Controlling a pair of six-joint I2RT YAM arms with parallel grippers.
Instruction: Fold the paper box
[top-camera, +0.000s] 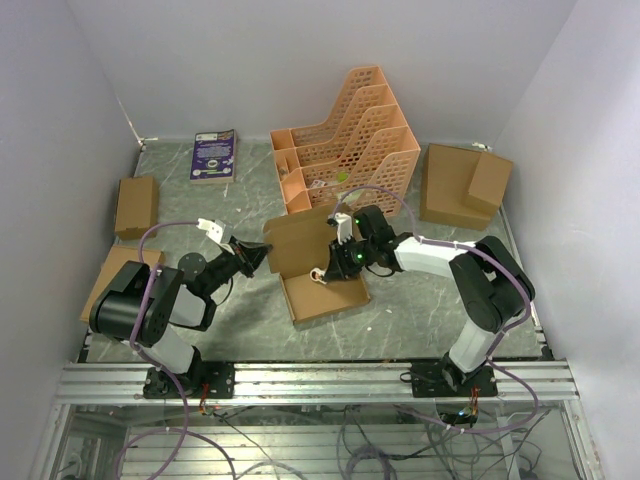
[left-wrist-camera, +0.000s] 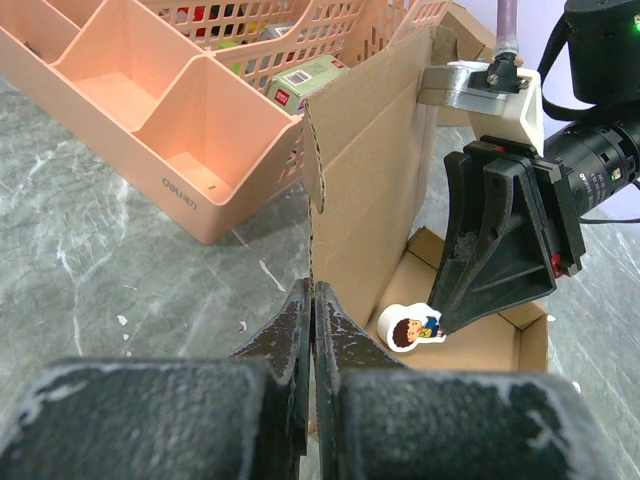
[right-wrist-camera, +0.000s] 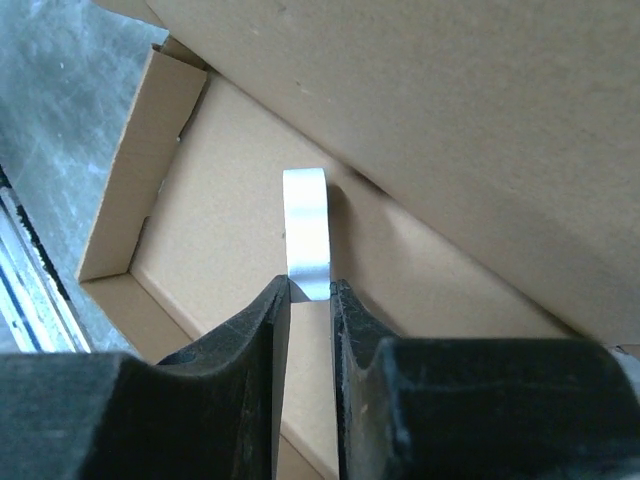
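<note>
Grey marbled tabletop (top-camera: 420, 310), centre: paper box (top-camera: 295, 240) | tray walls up, lid standing open, closing judged outstanding | my left gripper (left-wrist-camera: 312, 296) pinched tight on lid edge | my right gripper (right-wrist-camera: 310, 290) nipping small white object (right-wrist-camera: 306, 225) above tray floor

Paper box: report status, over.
Left fingers shut on paper box lid edge. Right fingers pinching small white piece inside it. Lid upright, not closed. Orange rack close behind.
</note>
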